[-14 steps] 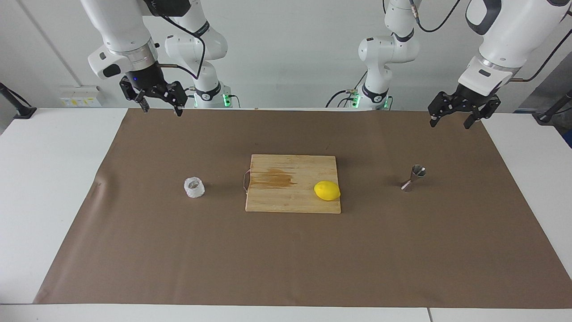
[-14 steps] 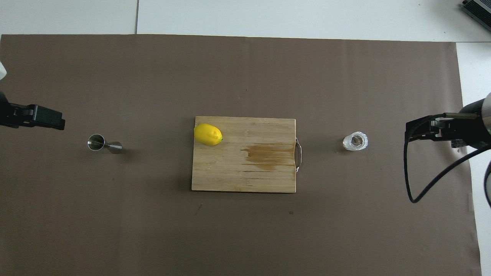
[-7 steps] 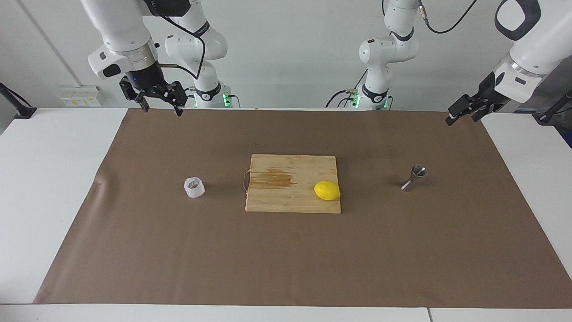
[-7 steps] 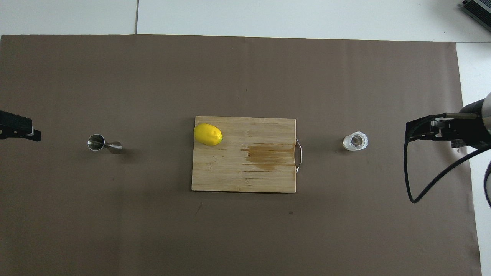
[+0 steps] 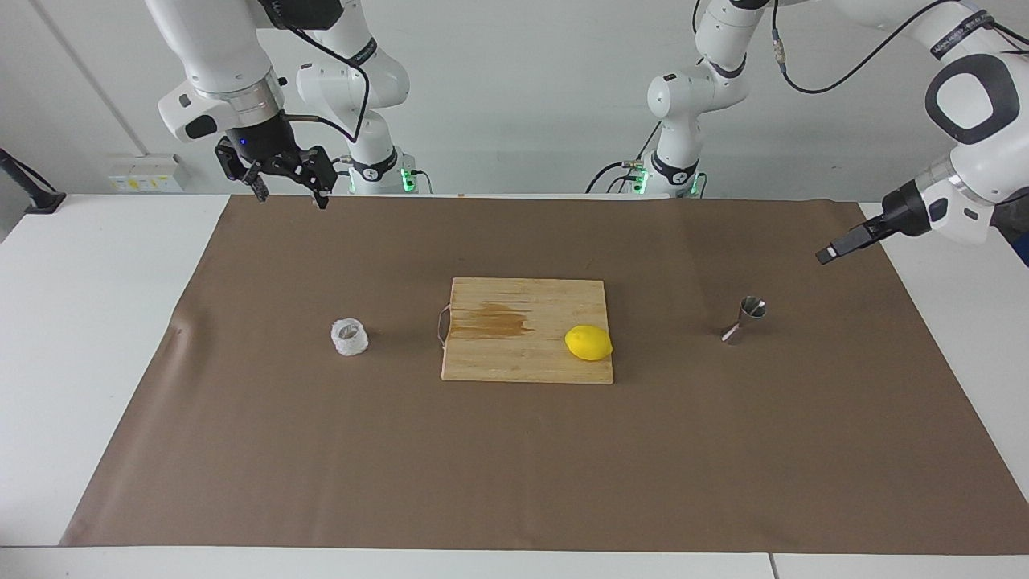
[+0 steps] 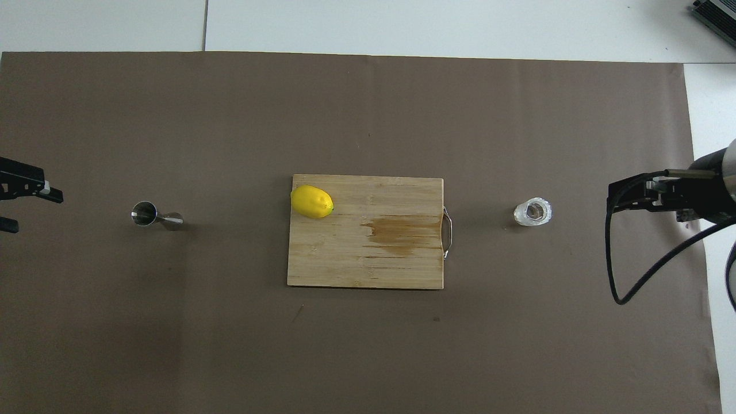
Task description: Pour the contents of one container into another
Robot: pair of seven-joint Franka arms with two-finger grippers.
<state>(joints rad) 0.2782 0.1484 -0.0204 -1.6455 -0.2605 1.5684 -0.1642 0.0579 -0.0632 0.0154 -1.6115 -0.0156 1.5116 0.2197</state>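
The small white crinkly cup (image 5: 350, 337) (image 6: 532, 211) stands on the brown mat toward the right arm's end of the table. The steel hourglass jigger (image 5: 744, 319) (image 6: 155, 215) stands toward the left arm's end. My right gripper (image 5: 289, 195) (image 6: 614, 198) hangs open high over the mat's edge near the robots, well apart from the cup. My left gripper (image 5: 828, 253) (image 6: 35, 213) points mostly down, open and empty, in the air over the mat's edge at its own end, short of the jigger.
A wooden cutting board (image 5: 514, 362) (image 6: 356, 270) with a dark stain and a metal handle lies mid-mat between cup and jigger. A yellow lemon (image 5: 588, 342) (image 6: 311, 202) sits on the board's corner toward the jigger.
My left gripper has swung outward toward its end of the table, come lower and turned, still pointing mostly down. The right arm, cup, jigger and lemon have not moved.
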